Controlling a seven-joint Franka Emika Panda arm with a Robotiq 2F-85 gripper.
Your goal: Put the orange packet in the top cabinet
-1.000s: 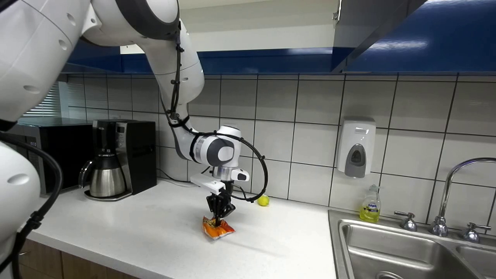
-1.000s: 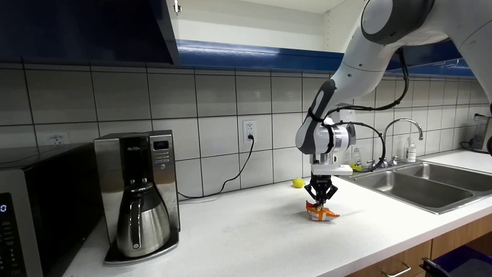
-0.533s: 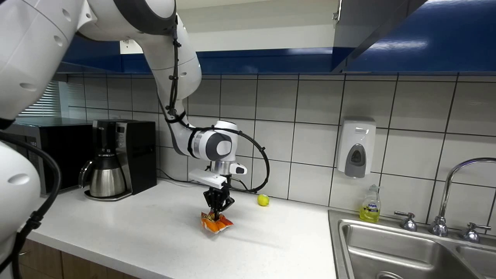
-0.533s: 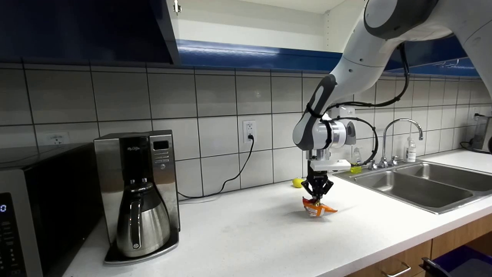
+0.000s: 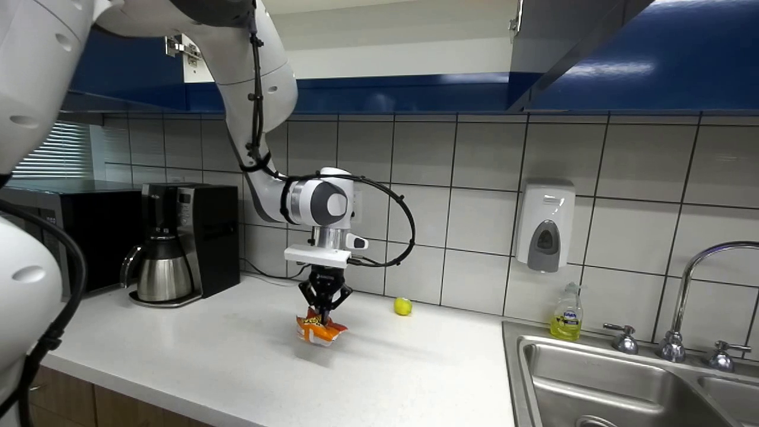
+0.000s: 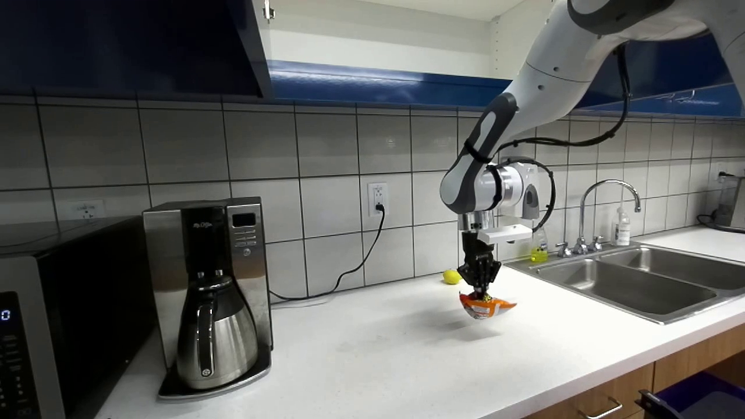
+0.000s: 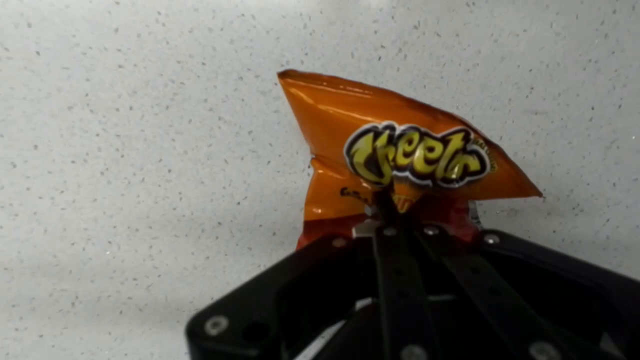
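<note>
The orange packet hangs a little above the white counter, with its shadow below it. It also shows in an exterior view and in the wrist view, where it is pinched and creased. My gripper points down and is shut on the packet; it also shows in an exterior view. In the wrist view the gripper covers the packet's red end. The top cabinet is open above the counter, with a blue lower edge and a pale inside; it also shows in an exterior view.
A yellow lemon-like object lies by the tiled wall behind the gripper. A coffee maker and microwave stand at one end, a sink at the other. A raised cabinet door juts out beside the opening.
My gripper has risen with the packet in it, lifting it off the counter. In the exterior view with the sink in front, it has also shifted left.
</note>
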